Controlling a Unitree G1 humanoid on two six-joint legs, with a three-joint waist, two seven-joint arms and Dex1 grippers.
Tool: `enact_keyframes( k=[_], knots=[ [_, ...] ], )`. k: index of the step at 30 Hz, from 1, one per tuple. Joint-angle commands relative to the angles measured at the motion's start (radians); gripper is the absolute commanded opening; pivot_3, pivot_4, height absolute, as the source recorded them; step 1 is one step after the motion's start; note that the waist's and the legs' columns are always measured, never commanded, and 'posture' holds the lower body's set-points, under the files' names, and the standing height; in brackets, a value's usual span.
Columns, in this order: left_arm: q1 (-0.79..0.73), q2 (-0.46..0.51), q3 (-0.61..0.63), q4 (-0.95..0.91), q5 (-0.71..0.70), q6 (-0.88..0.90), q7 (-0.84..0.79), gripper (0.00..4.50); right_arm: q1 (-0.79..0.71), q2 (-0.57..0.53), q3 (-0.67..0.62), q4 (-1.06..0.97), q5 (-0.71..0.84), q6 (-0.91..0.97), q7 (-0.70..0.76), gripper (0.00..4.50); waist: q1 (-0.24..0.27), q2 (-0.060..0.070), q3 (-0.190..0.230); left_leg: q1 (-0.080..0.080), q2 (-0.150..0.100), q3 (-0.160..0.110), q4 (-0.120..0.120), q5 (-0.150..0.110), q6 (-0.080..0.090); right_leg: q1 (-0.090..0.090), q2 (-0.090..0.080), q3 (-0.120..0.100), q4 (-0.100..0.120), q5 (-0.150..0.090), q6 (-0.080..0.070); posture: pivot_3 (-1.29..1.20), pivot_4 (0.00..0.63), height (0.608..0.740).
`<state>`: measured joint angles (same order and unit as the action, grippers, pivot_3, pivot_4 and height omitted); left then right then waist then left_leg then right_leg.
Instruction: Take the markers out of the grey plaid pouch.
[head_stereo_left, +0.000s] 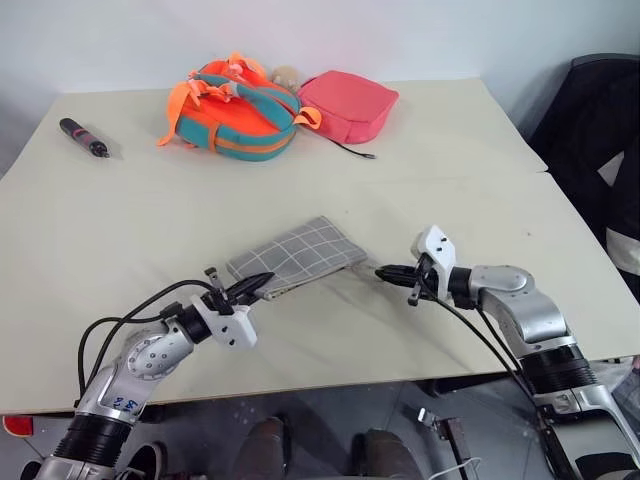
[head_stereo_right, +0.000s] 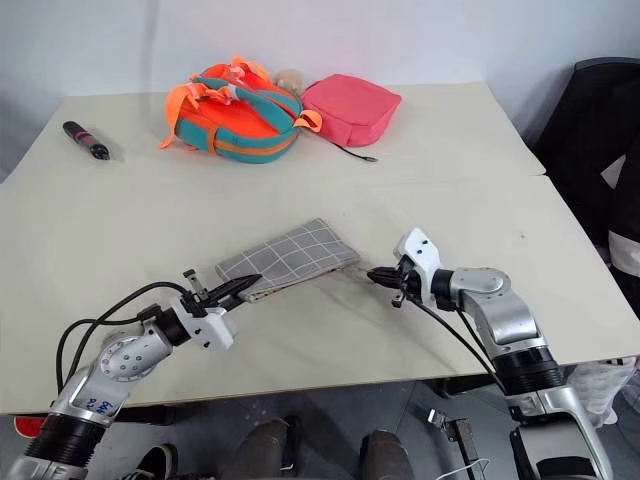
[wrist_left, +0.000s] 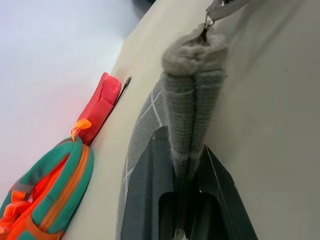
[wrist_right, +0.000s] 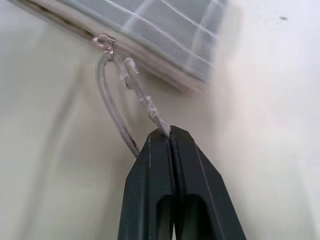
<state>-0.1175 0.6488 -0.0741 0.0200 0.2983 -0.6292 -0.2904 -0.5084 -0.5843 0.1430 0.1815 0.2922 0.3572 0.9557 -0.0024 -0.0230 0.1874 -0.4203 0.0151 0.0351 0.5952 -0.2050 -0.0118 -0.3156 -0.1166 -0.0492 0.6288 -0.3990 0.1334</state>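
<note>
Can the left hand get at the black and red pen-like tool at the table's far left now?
Probably not: the left hand is shut on the grey plaid pouch, and the pen-like tool lies far off near the table's back edge.

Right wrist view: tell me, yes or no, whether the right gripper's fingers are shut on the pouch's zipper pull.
Yes: the right gripper has both black fingers pressed together on the end of the zipper pull of the grey plaid pouch.
</note>
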Motion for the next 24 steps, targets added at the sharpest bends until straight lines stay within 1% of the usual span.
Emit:
enact_keyframes(
  k=[1,6,12,14,16,19,23,24],
  knots=[
    [0.017,0.021,0.054,-0.007,-0.041,-0.02,0.0,0.0,-0.017,-0.034,-0.042,0.035,-0.025,-0.036,0.008,0.02,0.0,0.0,0.0,0.0,0.0,0.0,0.0,0.0,0.0,0.0,0.0,0.0,0.0,0.0,0.0,0.0,0.15,0.74],
    [0.029,0.014,0.066,-0.012,-0.051,-0.027,-0.007,0.0,-0.03,-0.049,-0.05,0.082,-0.043,-0.067,0.017,0.02,0.001,0.0,0.0,0.0,0.0,0.001,0.001,0.0,0.0,0.0,0.0,0.0,0.0,0.0,0.0,0.0,0.15,0.74],
    [0.038,0.012,0.072,0.0,-0.101,-0.023,-0.032,0.0,-0.04,-0.066,-0.064,0.133,-0.061,-0.104,0.022,0.02,0.001,0.0,0.0,0.0,0.0,0.001,0.001,0.0,0.0,0.001,0.0,0.0,0.0,0.0,0.0,0.0,0.15,0.74],
    [0.037,0.01,0.07,0.001,-0.106,-0.02,-0.037,0.0,-0.043,-0.062,-0.067,0.135,-0.06,-0.108,0.027,0.02,0.0,0.0,0.0,0.0,0.0,0.001,0.001,0.0,0.0,0.001,0.0,0.0,0.0,0.0,0.0,0.0,0.15,0.74],
    [0.024,-0.007,0.06,-0.002,-0.132,0.006,-0.05,0.0,-0.039,-0.039,-0.068,0.087,-0.031,-0.066,0.035,0.02,0.0,0.0,0.0,0.0,0.0,0.001,0.001,0.0,0.0,0.001,0.0,0.0,0.0,0.0,0.0,0.0,0.15,0.74],
    [0.012,-0.023,0.041,-0.011,-0.168,0.03,-0.083,0.0,-0.033,-0.021,-0.077,0.038,0.005,-0.024,0.042,0.65,0.0,0.0,0.0,0.0,0.0,0.001,0.001,0.0,0.0,0.001,0.0,0.0,0.0,0.0,0.0,0.0,0.15,0.74],
    [0.015,-0.032,0.031,-0.03,-0.209,0.063,-0.129,0.0,-0.023,-0.037,-0.087,-0.024,0.038,0.028,0.067,1.94,0.001,0.0,0.0,0.0,0.0,0.001,0.001,0.0,0.0,0.001,0.0,0.0,0.0,0.0,0.0,0.0,0.15,0.74],
    [0.016,-0.034,0.03,-0.035,-0.225,0.074,-0.143,0.0,-0.024,-0.041,-0.099,-0.05,0.07,0.064,0.081,1.94,0.001,0.0,0.0,0.0,0.0,0.001,0.001,0.0,0.0,0.001,0.0,0.0,0.0,0.0,0.0,0.0,0.15,0.74]
  ],
)
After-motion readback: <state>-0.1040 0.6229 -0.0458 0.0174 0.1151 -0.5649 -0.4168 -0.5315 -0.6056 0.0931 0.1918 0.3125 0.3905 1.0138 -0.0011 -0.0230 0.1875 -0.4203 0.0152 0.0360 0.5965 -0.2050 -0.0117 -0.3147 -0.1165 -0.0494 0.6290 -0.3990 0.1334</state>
